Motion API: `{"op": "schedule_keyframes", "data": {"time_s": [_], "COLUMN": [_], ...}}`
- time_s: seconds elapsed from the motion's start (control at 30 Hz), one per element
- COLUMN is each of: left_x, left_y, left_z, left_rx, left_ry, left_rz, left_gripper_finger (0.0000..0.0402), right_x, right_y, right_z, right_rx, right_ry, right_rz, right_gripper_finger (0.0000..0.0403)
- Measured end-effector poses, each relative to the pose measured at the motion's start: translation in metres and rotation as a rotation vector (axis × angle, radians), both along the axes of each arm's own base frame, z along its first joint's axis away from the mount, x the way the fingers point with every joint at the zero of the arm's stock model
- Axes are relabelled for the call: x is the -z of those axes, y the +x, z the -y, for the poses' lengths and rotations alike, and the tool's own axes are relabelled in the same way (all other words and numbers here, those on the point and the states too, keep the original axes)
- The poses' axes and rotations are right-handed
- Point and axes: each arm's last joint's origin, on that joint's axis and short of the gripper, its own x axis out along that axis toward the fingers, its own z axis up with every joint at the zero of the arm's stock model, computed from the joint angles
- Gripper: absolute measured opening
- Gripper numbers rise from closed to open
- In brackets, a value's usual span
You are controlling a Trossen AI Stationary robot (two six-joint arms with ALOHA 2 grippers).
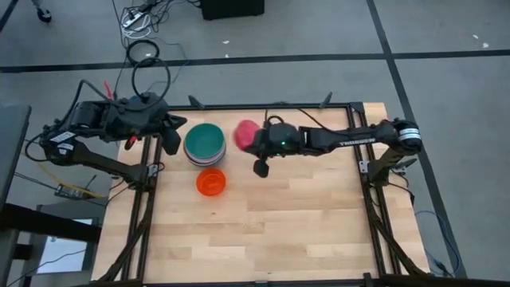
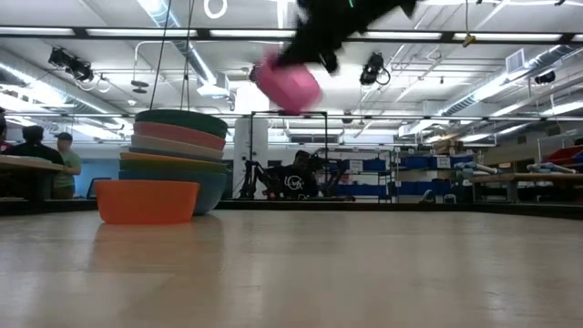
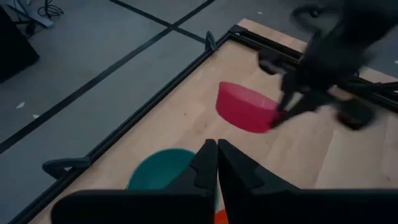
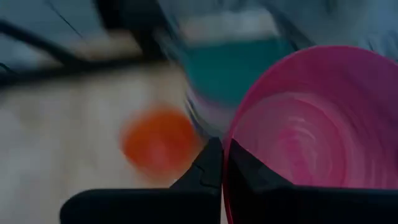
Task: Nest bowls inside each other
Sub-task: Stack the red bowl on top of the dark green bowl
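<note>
A hot pink bowl (image 1: 246,134) hangs in the air to the right of a stack of bowls (image 2: 178,155), with my right gripper (image 3: 278,117) shut on it. The stack stands on the table at the far left, a teal bowl (image 1: 205,142) on top. In front of the stack, a small orange bowl (image 1: 211,182) rests on its base. My left gripper (image 1: 174,142) hovers shut just left of the stack, holding nothing. My right gripper pinches the pink bowl's rim (image 4: 231,144) on the side facing the table's right, one finger inside the wall and one outside. The fingers come slanting down from the table's right. The bowl (image 2: 287,84) is tilted and lifted well clear of the table.
Black rails (image 1: 362,171) run along the table's left, right and far edges. The near half of the wooden table top (image 1: 271,239) is bare. In the low view, people sit at a desk (image 2: 36,164) in the room beyond.
</note>
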Motion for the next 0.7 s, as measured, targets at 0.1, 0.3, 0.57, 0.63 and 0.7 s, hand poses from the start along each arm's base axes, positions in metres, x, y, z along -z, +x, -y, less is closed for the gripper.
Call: {"op": "schedule_keyframes", "data": {"time_s": [0.1, 0.3, 0.57, 0.63, 0.7], "left_x": [0.0, 0.002, 0.002, 0.002, 0.002], "left_y": [0.0, -0.001, -0.001, -0.001, -0.001], "left_z": [0.0, 0.0, 0.0, 0.0, 0.0], "left_rx": [-0.002, -0.014, -0.014, -0.015, -0.014], "left_ry": [-0.002, -0.019, -0.02, -0.02, -0.02], "left_rz": [0.0, -0.011, -0.013, -0.013, -0.012], "left_gripper_finger": [0.0019, 0.0019, 0.0019, 0.0019, 0.0019], "right_x": [-0.035, -0.056, -0.025, -0.016, -0.004], "right_y": [0.018, 0.06, 0.111, 0.121, 0.127], "right_z": [-0.01, -0.015, 0.0, 0.009, 0.016], "right_rx": [-0.099, -0.217, -0.22, -0.2, -0.184], "right_ry": [-0.038, -0.063, -0.056, -0.054, -0.046], "right_rz": [0.142, 0.207, 0.144, 0.134, 0.101], "right_gripper_finger": [0.0, 0.0, 0.0, 0.0, 0.0]}}
